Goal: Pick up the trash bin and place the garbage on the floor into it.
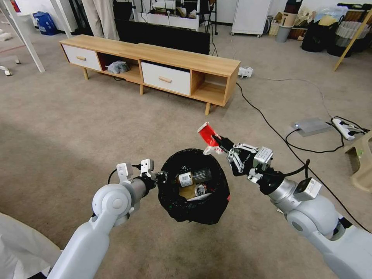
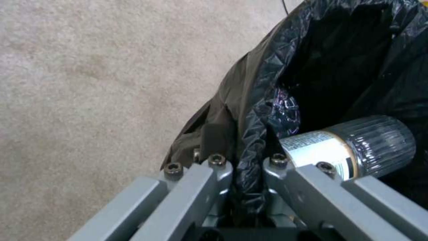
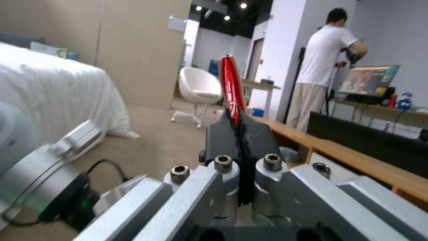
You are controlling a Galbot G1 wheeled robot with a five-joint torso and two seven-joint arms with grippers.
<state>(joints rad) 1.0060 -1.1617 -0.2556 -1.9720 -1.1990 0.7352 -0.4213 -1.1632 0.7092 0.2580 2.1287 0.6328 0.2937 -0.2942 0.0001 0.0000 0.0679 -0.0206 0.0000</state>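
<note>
Black plastic lines the trash bin, which hangs above the carpet in front of the robot, pinched at its near-left rim by the left gripper; the left wrist view shows those fingers closed on a fold of the bag, one inside and one outside the rim. Inside the bin lie a bottle with a white label, a can and some brown paper. The right gripper hovers just beyond the bin's far-right rim, its fingers clamped on a red-and-white wrapper that sticks up and away from the opening; the right wrist view shows the wrapper edge-on between the closed pads. The step in hand looks like the drop of this piece; as I judge it, the wrapper must come over the mouth of the bin before the fingers part, since a release here could let it fall outside the rim; the bin itself needs to be held level meanwhile.
</note>
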